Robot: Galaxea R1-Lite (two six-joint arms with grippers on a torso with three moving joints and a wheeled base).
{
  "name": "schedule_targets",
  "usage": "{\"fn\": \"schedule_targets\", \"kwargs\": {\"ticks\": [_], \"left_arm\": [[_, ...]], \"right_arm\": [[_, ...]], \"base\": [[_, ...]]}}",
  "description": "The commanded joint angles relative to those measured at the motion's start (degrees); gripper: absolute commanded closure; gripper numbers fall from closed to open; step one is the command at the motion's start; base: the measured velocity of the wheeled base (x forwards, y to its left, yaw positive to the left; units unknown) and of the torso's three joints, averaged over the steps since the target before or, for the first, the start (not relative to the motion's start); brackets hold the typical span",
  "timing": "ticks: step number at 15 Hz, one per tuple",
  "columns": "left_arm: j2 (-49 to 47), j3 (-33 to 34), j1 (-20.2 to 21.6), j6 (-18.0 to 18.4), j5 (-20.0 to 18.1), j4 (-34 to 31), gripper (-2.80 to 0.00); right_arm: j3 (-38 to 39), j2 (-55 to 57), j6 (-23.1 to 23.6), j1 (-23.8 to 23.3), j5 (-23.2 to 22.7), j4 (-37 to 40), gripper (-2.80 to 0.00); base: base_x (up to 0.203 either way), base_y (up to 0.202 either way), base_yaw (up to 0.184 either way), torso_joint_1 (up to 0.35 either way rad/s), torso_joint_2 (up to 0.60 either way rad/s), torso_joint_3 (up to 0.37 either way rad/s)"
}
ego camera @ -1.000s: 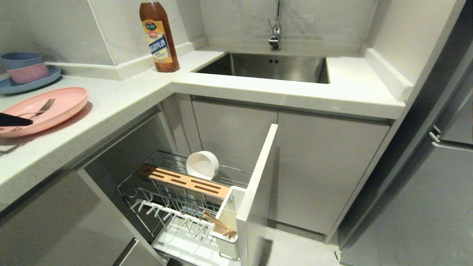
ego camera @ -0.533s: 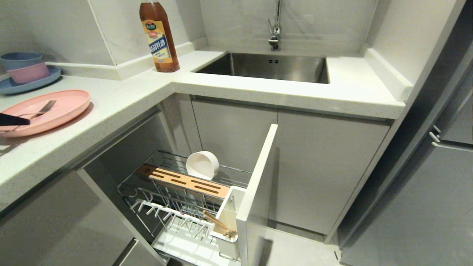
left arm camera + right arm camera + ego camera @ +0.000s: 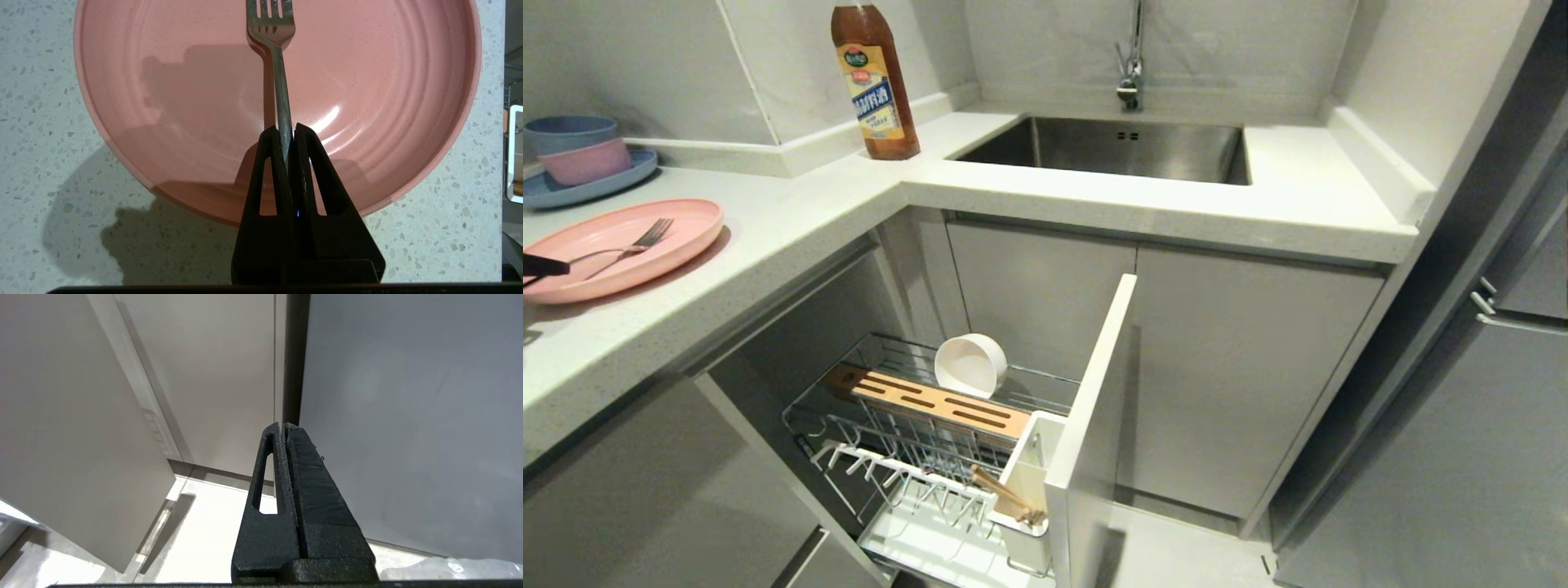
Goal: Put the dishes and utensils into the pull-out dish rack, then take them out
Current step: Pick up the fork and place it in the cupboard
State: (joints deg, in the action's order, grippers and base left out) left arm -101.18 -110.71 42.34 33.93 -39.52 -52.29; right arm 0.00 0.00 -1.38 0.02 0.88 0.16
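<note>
Left gripper [image 3: 288, 132] clenched on fork [image 3: 278, 81] handle over pink plate [image 3: 163, 102] on tabletop; we lift straight, keep it level, then carry to utensil cup [image 3: 1025, 482].

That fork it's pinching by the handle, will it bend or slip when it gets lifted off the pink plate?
The fork looks like solid metal, so probably stiff. Its handle is thin and shiny, and the left end effector grips only that end, so it might pivot or slip. It looks light.
</note>
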Motion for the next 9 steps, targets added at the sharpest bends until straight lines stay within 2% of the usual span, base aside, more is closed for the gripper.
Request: {"fn": "schedule_targets", "kwargs": {"ticks": [1, 3, 6, 8, 9], "left_arm": [[-0.07, -0.02, -0.06, 0.18, -0.2, -0.28, 0.0], [0.22, -0.13, -0.41, -0.27, -0.45, -0.43, 0.0], [2.5, -0.72, -0.49, -3.15, -0.56, -0.19, 0.0], [4.54, -0.73, -0.89, -6.46, -0.56, -0.19, 0.0], [6.55, -0.72, -1.6, -9.84, -0.56, -0.28, 0.0]], "right_arm": [[0.1, 0.0, 0.01, 0.06, 0.0, 0.0, 0.0], [0.09, 0.0, -0.03, 0.05, 0.0, -0.01, 0.0], [0.1, 0.01, 0.02, 0.04, 0.0, 0.0, 0.0], [0.1, 0.0, 0.0, 0.01, 0.0, -0.02, 0.0], [0.09, 0.0, 0.05, 0.06, 0.0, 0.02, 0.0]], "base": [[0.0, 0.0, 0.0, 0.0, 0.0, 0.0], [0.0, 0.0, 0.0, 0.0, 0.0, 0.0], [0.0, 0.0, 0.0, 0.0, 0.0, 0.0], [0.0, 0.0, 0.0, 0.0, 0.0, 0.0], [0.0, 0.0, 0.0, 0.0, 0.0, 0.0]]}}
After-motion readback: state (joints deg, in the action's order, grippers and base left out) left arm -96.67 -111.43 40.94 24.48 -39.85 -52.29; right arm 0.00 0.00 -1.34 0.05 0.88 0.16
